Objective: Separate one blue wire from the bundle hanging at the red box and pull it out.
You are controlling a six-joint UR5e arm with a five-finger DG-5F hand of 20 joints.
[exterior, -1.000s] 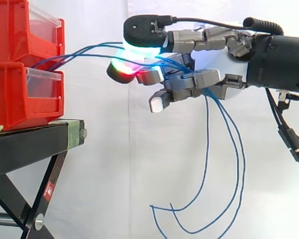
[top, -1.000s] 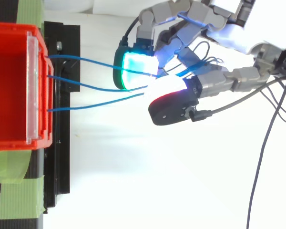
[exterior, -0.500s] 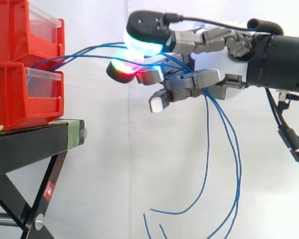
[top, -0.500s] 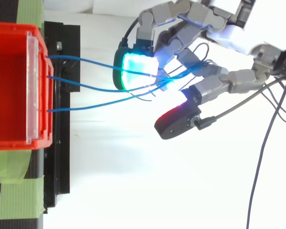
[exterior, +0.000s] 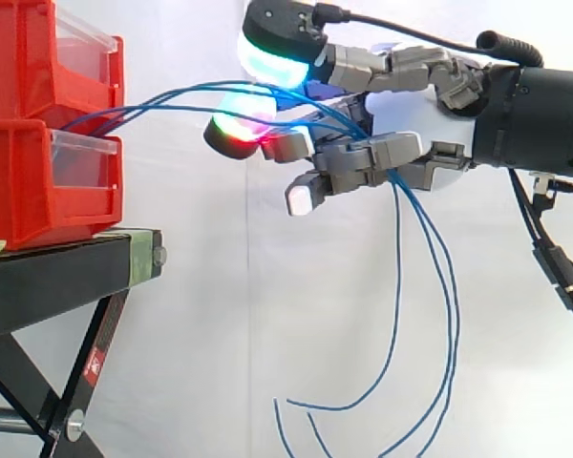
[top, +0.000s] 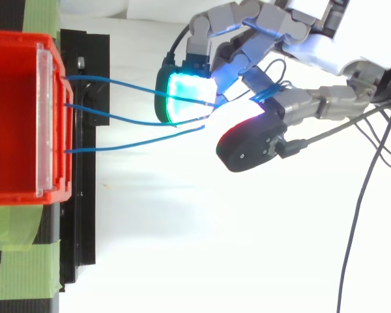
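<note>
Three blue wires (exterior: 162, 98) run from the front of the red bins (exterior: 29, 181) rightward to my hand (exterior: 411, 119). They thread between its curled fingers and hang down in long loops (exterior: 439, 315) below it. The thumb's cyan pad (exterior: 272, 57) stands raised above the wires. Just under them sits a fingertip (exterior: 239, 134) glowing red and green. From above, the wires (top: 117, 119) leave the bin's clear front (top: 44, 124) spread apart and meet at the cyan-green pad (top: 186, 98). The thumb (top: 251, 147) lies beside that pad.
The two red bins are stacked on a black stand (exterior: 57, 277) at the left. Green tape (top: 26, 267) holds the stand's top. A white curtain hangs behind, with open air below the hand where the wire ends dangle.
The thumb has lifted off the wires and away from the fingertip below. Seen from above, it swung outward and came back beside the pad. The hanging wire ends have swayed slightly.
</note>
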